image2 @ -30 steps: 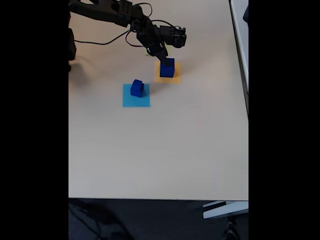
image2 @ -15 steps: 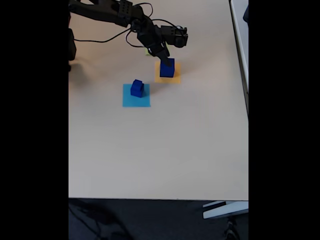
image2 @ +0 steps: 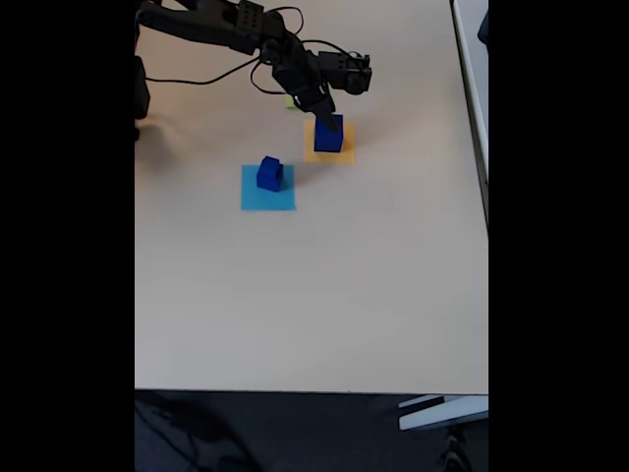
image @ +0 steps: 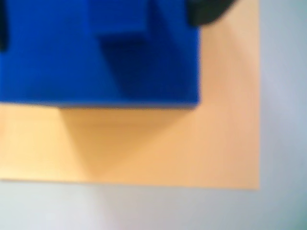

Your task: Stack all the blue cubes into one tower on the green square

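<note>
My black two-finger tool (image2: 332, 122) sits at the top of the large dark blue solid cube (image2: 328, 135); its jaws are partly open. That cube rests on the flat orange-yellow paper square (image: 144, 153). A smaller dark blue cube (image2: 269, 174) stands on the light blue paper square (image2: 267, 197) on the beige counter (image2: 314, 295).

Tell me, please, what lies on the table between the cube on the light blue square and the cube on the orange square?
In the fixed view, nothing: bare tabletop separates the cube on the light blue square from the cube on the orange square.
</note>
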Robot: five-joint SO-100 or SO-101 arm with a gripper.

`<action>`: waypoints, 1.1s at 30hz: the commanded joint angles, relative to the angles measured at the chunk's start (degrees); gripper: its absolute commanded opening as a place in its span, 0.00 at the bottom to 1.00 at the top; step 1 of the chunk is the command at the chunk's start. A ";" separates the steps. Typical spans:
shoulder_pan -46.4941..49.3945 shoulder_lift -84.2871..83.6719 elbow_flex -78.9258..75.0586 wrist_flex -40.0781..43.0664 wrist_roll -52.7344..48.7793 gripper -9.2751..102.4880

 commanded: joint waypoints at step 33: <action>1.58 0.88 -2.90 1.32 0.88 0.16</action>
